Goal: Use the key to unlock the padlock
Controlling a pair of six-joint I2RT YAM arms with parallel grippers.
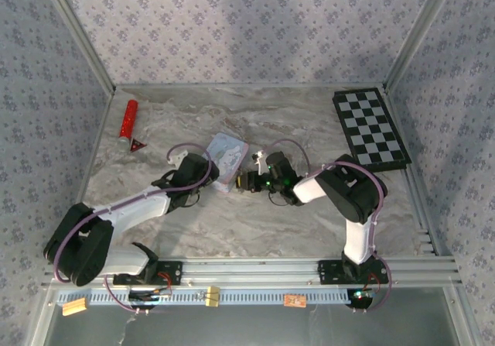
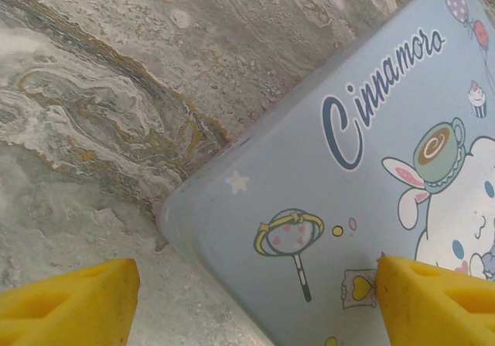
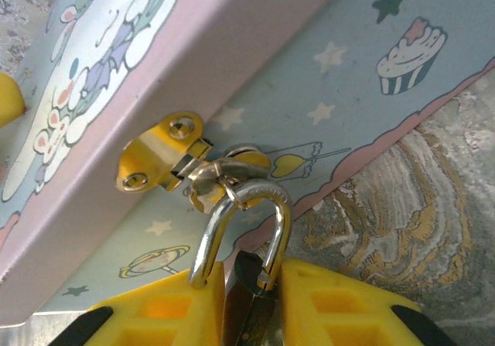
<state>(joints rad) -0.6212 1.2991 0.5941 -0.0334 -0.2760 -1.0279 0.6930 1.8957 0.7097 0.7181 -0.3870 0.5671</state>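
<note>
Now the padlock [image 3: 248, 273] points shackle-first at the tin's hasp [image 3: 158, 157].

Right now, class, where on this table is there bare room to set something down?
Free: the near stretch of table in front of the light-blue tin; the far middle, between tin and chessboard; a smaller gap between red tube and tin. Crowded: the centre, where left tool and right tool, gripping the padlock, meet at the tin.

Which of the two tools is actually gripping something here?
The right tool: it is clamped on the padlock, which is hooked through the hasp of the light-blue tin. The left tool hangs open above the tin's corner, holding nothing.
</note>
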